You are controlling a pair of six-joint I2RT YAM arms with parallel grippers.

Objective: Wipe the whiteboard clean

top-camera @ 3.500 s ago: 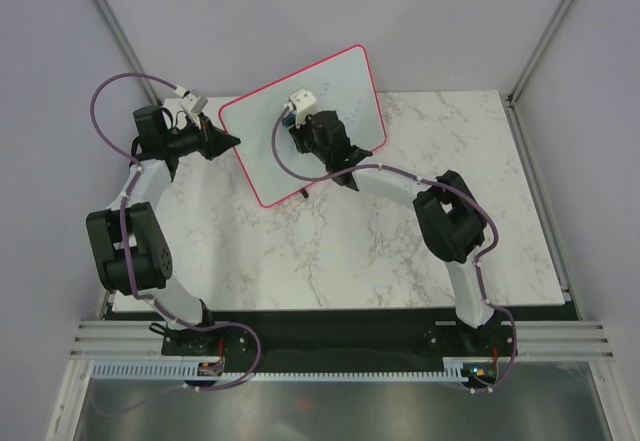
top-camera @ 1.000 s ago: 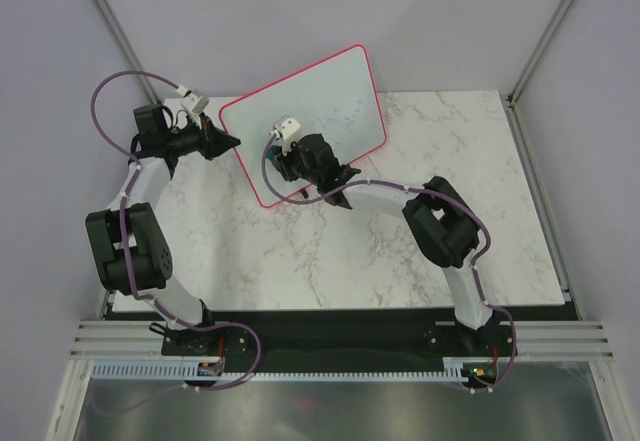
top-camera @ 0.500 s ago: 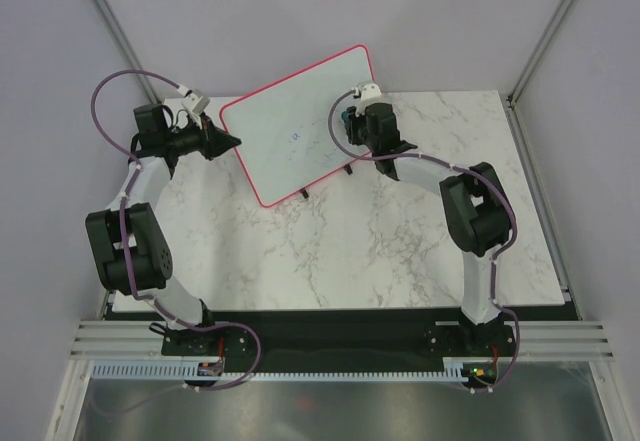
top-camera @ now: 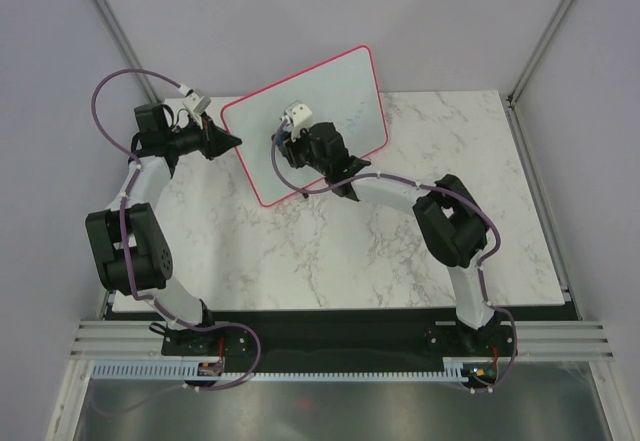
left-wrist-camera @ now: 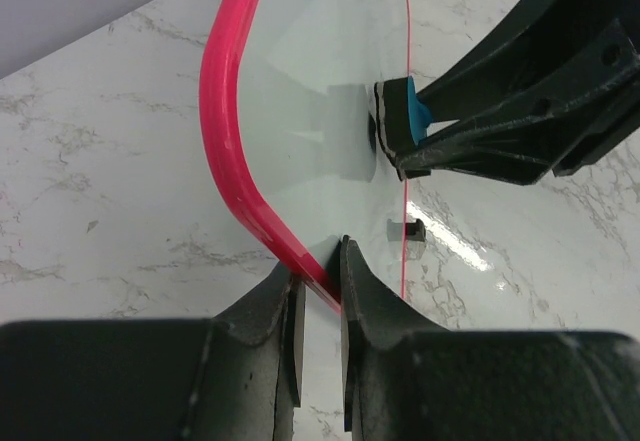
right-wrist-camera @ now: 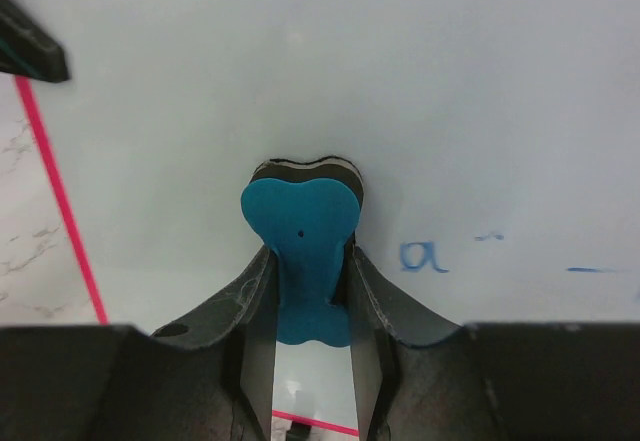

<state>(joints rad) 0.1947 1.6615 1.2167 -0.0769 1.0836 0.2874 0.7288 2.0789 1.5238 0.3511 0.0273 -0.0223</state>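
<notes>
Two hands are shut tight: the left hand on the rim of the whiteboard, likely stiff and light, stood at the back of the surface; the right hand on an eraser.

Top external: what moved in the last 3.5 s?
The right pincer, shut on the blue eraser, swept over the whiteboard: centre, down-left, toward the right edge, now back left of centre. Unchanged: the left pincer clamps the board's left edge, and the board sits in place. Some blue writing remains.
</notes>
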